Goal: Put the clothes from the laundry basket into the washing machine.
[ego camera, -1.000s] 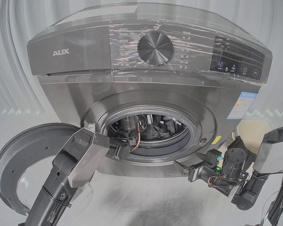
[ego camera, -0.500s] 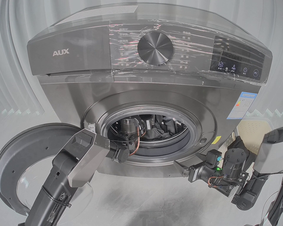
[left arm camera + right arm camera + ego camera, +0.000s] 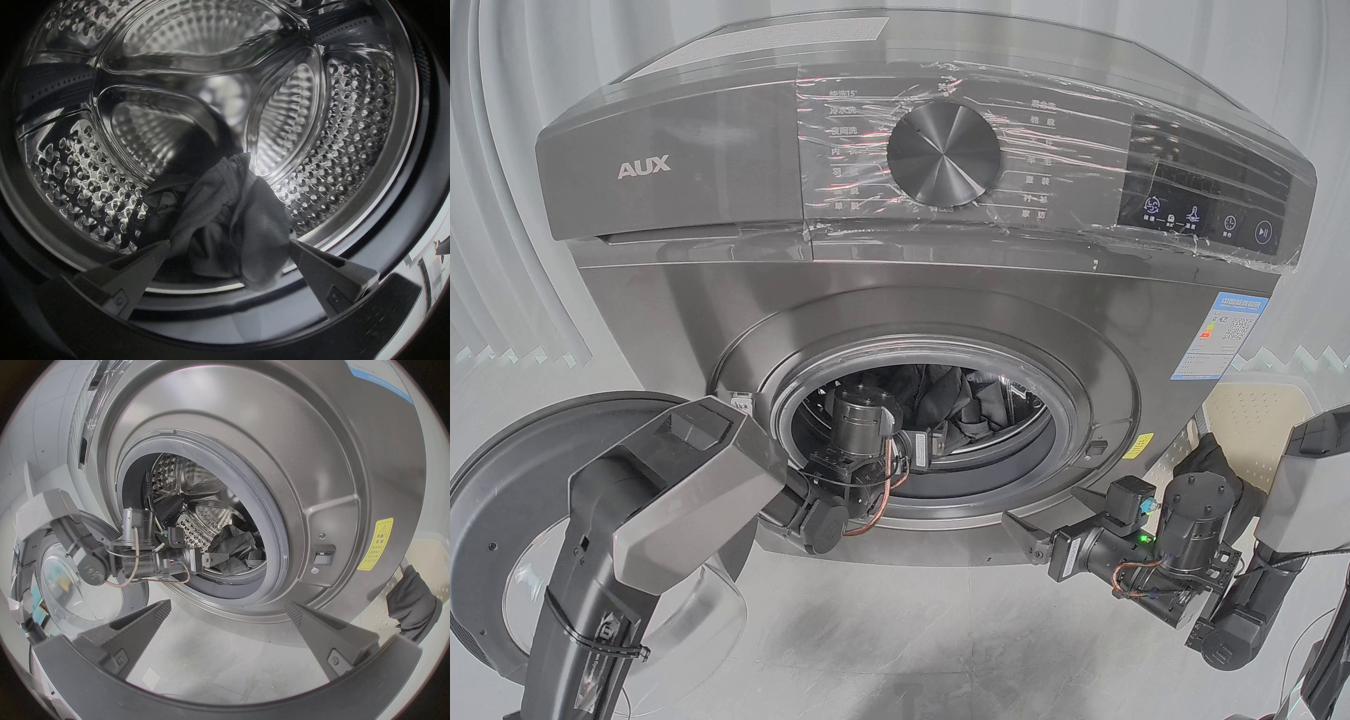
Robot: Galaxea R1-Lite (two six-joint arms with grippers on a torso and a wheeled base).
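The grey washing machine [image 3: 731,309] stands with its round door [image 3: 506,487] swung open to the left. A pile of dark grey clothes [image 3: 229,211] lies at the bottom of the steel drum [image 3: 356,122]; it also shows as the dark clothes [image 3: 956,398] through the drum mouth. My left gripper [image 3: 228,243] sits at the mouth, open, fingers either side of the pile and apart from it. My right gripper [image 3: 226,603] hangs open and empty below the door ring, at the lower right [image 3: 1024,536]. A dark garment [image 3: 412,599] hangs over the cream laundry basket [image 3: 1261,412].
The door's rubber seal [image 3: 262,514] rings the drum mouth. The open door takes up the lower left beside my left arm. Bare grey floor [image 3: 919,637] lies in front of the machine. White curtains hang behind on both sides.
My left arm has drawn back from deeper in the drum toward its mouth, and more of the clothes pile now shows behind it. The right arm has not moved.
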